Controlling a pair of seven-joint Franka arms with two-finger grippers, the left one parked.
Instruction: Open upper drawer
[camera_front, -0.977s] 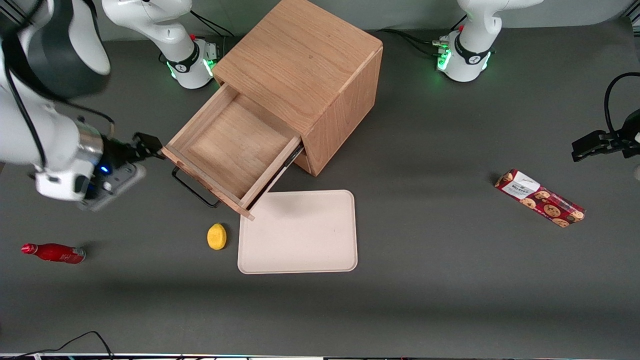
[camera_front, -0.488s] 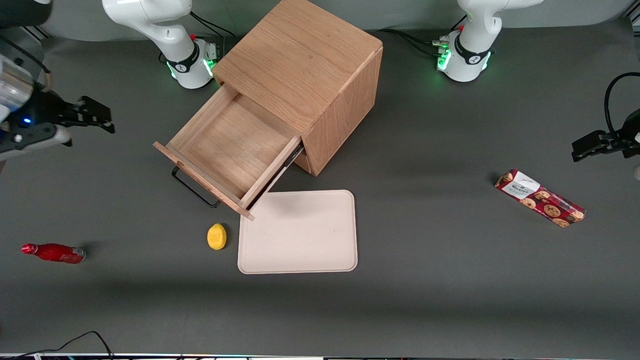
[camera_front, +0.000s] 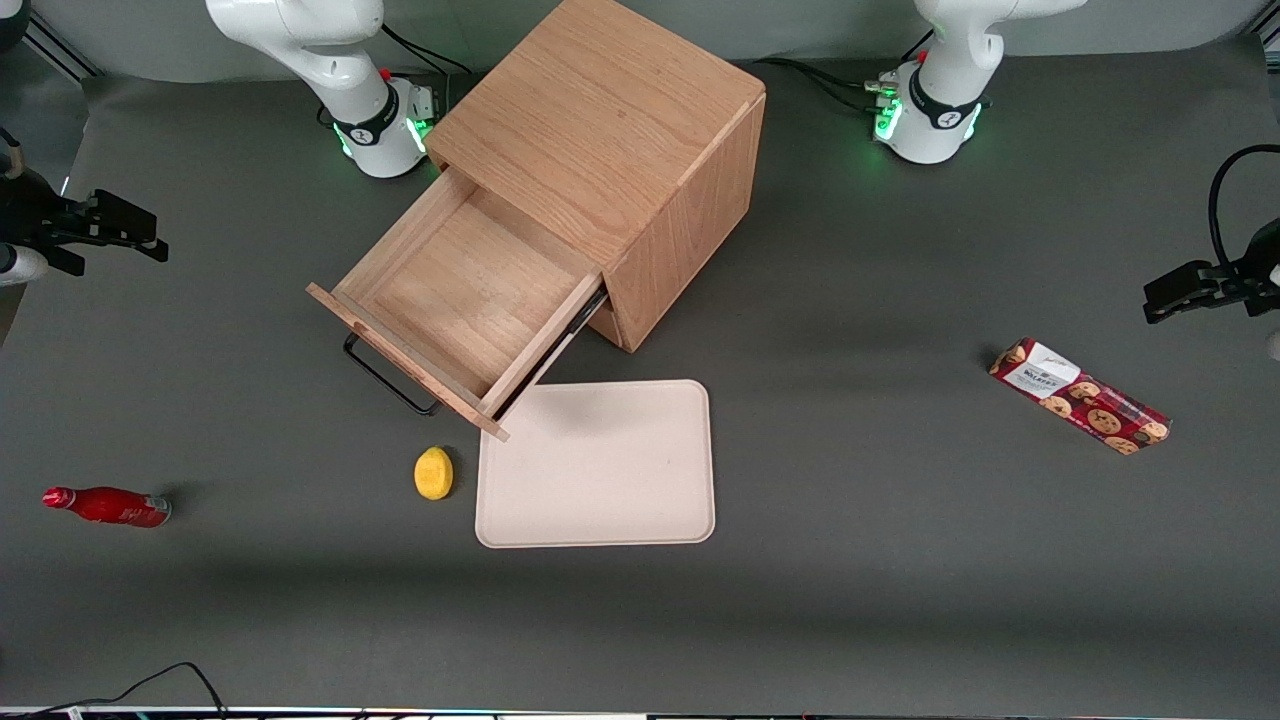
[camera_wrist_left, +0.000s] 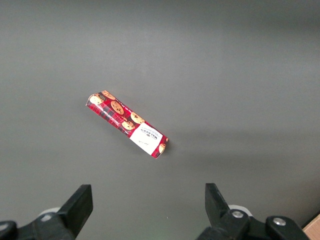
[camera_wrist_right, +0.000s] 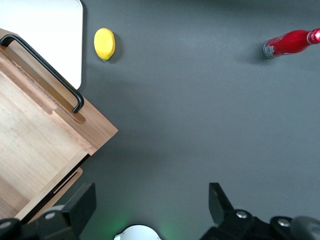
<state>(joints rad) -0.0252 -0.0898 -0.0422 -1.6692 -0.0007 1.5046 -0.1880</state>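
A lemon lies just beside a pale tray. A red bottle and a cookie box lie toward the table's two ends.

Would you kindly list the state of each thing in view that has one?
upper drawer: pulled out, empty.
gripper: open, holding nothing, apart from the drawer, toward the working arm's end.
red bottle: lying on its side.
cookie box: lying flat.
tray: empty.
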